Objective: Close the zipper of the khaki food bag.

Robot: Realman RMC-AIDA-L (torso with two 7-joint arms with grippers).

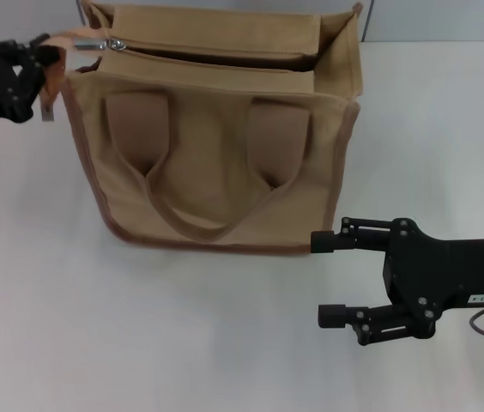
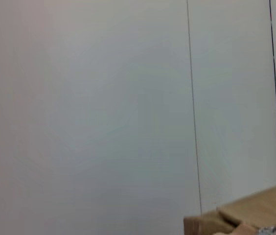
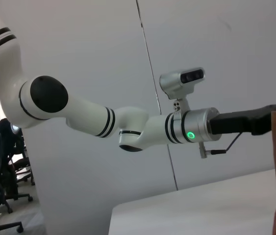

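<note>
On the white table, the khaki food bag is stood upright, boxy, with darker piping and one wide-ended strap handle on its near face. Its zipper is seen open along most of the top panel, the silver pull lying just beside the left gripper, which is clamped on the bag's end tab. The right gripper is held wide open, empty, just off the bag's near corner.

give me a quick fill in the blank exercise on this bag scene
1. The zipper of the khaki food bag is mostly ____.
2. The silver pull sits at the bag's ____ end.
3. The left gripper pinches a ____ at that corner.
4. The right gripper, jaws ____, hovers low beside the bag.
Missing: open; left; tab; open
</note>
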